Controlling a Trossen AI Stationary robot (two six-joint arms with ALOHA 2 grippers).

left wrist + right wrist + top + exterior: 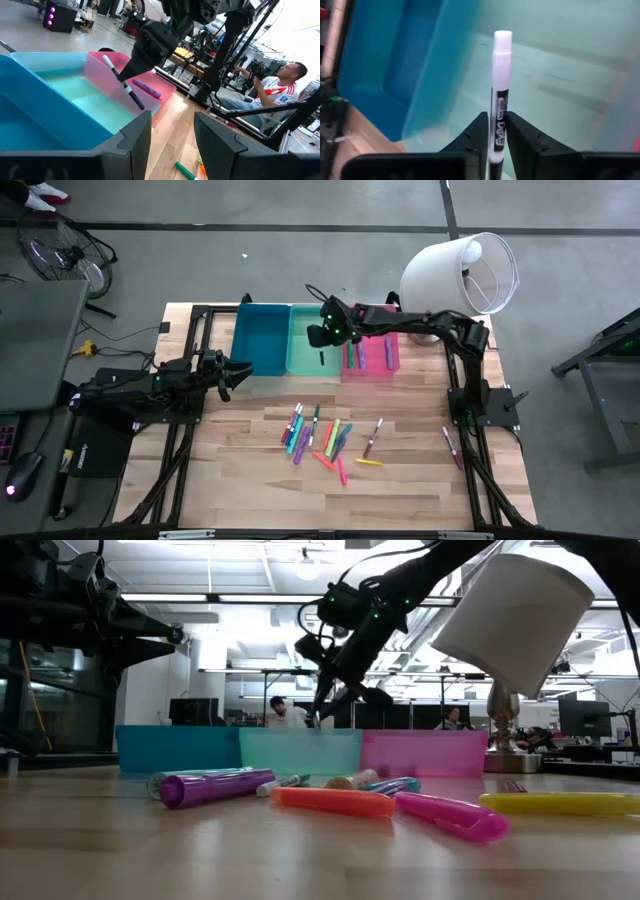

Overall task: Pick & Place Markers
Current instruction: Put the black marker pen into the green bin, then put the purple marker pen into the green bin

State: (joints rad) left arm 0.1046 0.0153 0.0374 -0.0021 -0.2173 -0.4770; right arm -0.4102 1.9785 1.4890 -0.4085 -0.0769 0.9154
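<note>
My right gripper (499, 142) reaches in from the table's right and hangs over the mint green bin (303, 352), shut on a white marker with a black label (501, 90). The same marker (124, 82) shows slanted under that gripper in the left wrist view. Several coloured markers (325, 438) lie flat on the wooden table near its middle, and one more marker lies toward the right. A few markers (354, 356) lie in the pink bin (378, 352). My left gripper (172, 135) waits open and level at the table's left, beside the blue bin (260, 340). My right gripper pinches the white marker's labelled barrel (499, 125) between its two fingers. The fingers slant down from the table's right. The marker sticks out beyond the fingertips with its white rear end (503, 40) foremost. It is tilted and clear of the bin's floor.
The blue, mint green and pink bins stand in a row along the table's far side. A lamp with a large, tilted white shade stands at the far right. People (280, 85) sit in the room beyond the table. Bare wood lies near the front edge.
</note>
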